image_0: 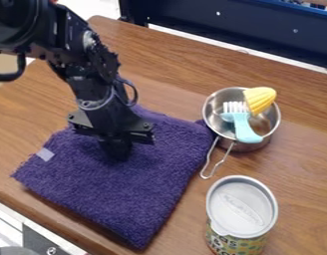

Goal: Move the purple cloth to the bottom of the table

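The table point(173, 64) carries the cloth point(133, 194) at left, its near corner by the near edge, with the gripper point(116, 153) at its far half (open or closed, I cannot tell). Best to pinch a firm fold and draw it low and near, clear of the can point(241, 211) with its printed label and the pot point(251, 146); the tag point(45, 154) shows no legible writing.

Brown table point(167, 59) carries a purple cloth point(119, 191), a metal pot point(250, 147) and a can point(241, 208) (lidded, upright).
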